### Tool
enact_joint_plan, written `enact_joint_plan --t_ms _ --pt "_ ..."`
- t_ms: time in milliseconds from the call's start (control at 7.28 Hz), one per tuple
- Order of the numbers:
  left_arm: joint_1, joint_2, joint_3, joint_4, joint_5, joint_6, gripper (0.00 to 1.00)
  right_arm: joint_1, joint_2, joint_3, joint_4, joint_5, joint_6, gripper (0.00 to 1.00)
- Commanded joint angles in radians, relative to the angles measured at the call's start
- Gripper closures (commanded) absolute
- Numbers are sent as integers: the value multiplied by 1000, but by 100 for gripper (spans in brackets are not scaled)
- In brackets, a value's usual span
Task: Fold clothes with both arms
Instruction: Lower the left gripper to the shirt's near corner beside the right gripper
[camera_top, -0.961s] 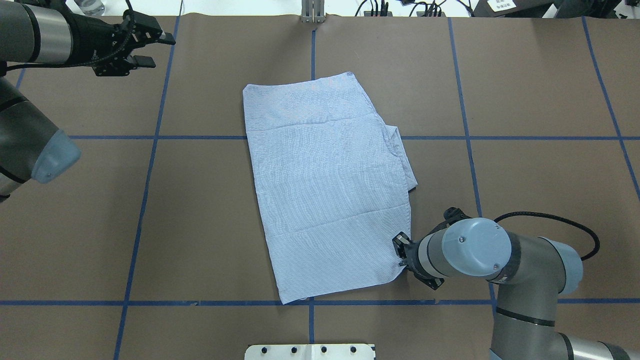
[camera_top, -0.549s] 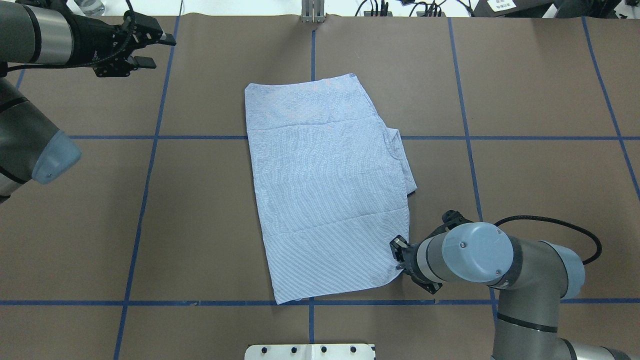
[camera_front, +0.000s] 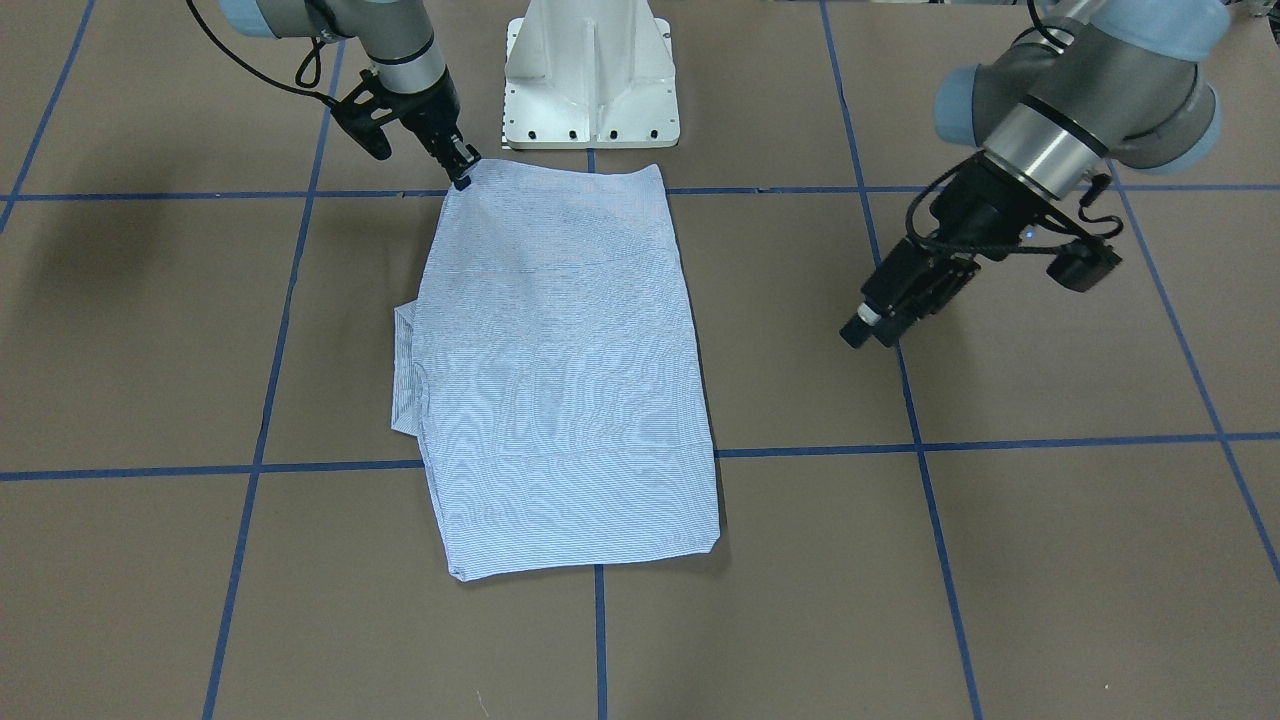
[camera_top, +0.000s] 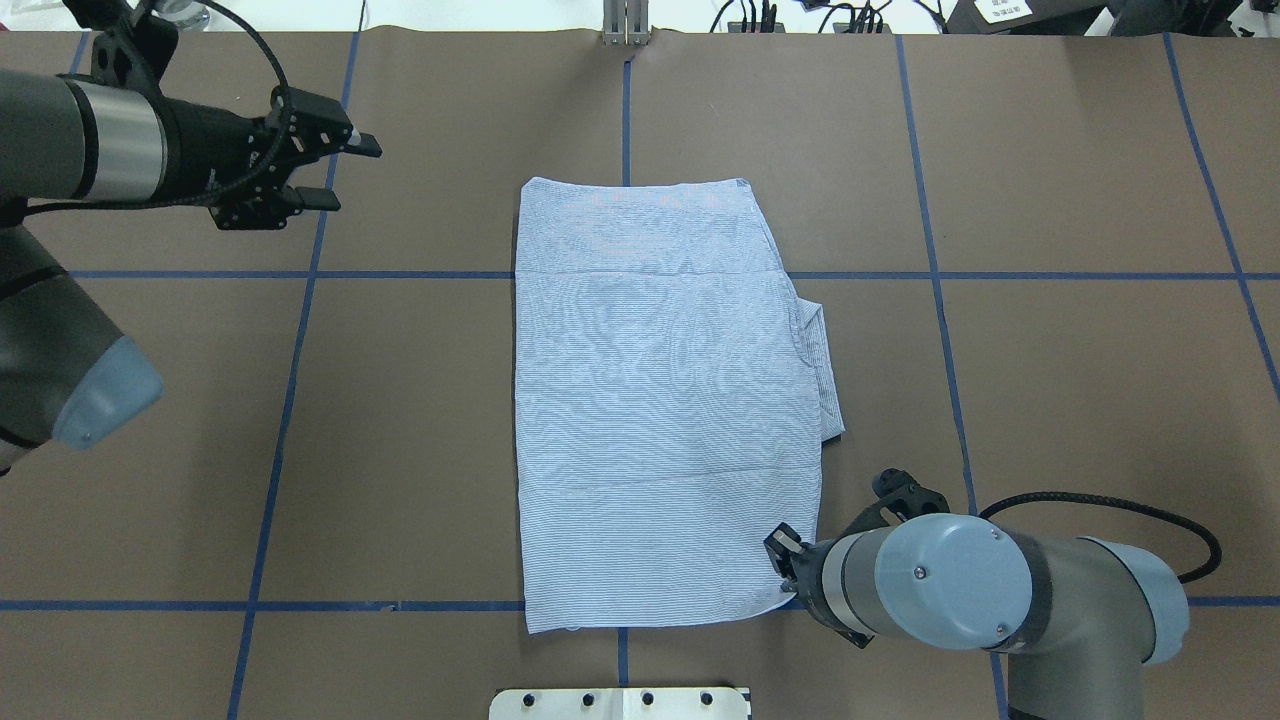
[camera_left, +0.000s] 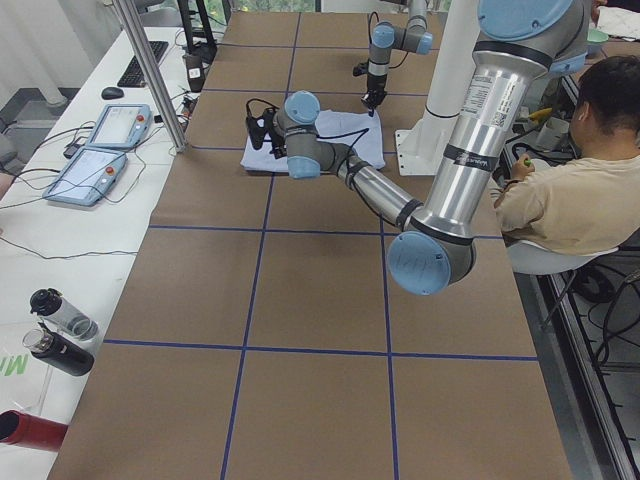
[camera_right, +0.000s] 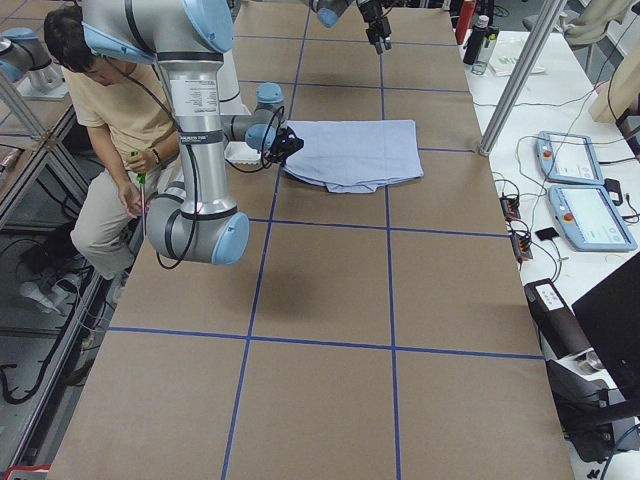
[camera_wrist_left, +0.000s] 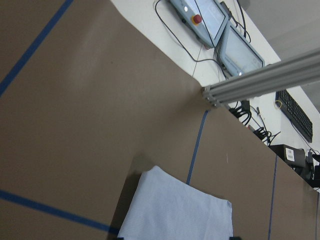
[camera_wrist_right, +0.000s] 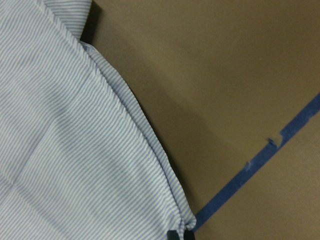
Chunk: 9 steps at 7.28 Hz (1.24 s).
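Note:
The light blue striped shirt (camera_top: 660, 400) lies folded into a long rectangle mid-table, square with the tape grid; it also shows in the front view (camera_front: 560, 360). A folded part (camera_top: 825, 380) sticks out on its right side. My right gripper (camera_top: 783, 580) is shut on the shirt's near right corner, low at the table; it also shows in the front view (camera_front: 462, 180). The right wrist view shows that corner's hem (camera_wrist_right: 165, 190). My left gripper (camera_top: 350, 175) is open and empty, above bare table left of the shirt's far left corner and apart from it; it also shows in the front view (camera_front: 868, 330).
The white pedestal base (camera_front: 590, 80) stands at the table's near edge, just in front of the shirt. Blue tape lines (camera_top: 300, 300) cross the brown table. An aluminium post (camera_top: 625, 25) stands at the far edge. A seated operator (camera_left: 570, 190) is beside the robot.
My right gripper pulled the shirt's near right corner toward the robot and leftward, turning the shirt square with the grid. My left gripper moved right and nearer, staying open.

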<state>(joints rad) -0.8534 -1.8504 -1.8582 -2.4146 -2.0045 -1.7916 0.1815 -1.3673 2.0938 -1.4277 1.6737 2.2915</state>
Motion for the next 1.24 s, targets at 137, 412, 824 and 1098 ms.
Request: enact_joint_plan --t_ms 137,412,824,1098 --pt "373 103 -125 12 265 -186 0 -31 4 14 -13 0 19 100" --pt "515 105 -124 18 334 -303 6 -28 7 18 -13 3 19 100" --pt "675 132 -107 20 405 -325 17 -28 -1 17 -13 4 19 100" --pt "728 117 -63 20 405 -348 18 -31 0 12 -13 4 19 100"
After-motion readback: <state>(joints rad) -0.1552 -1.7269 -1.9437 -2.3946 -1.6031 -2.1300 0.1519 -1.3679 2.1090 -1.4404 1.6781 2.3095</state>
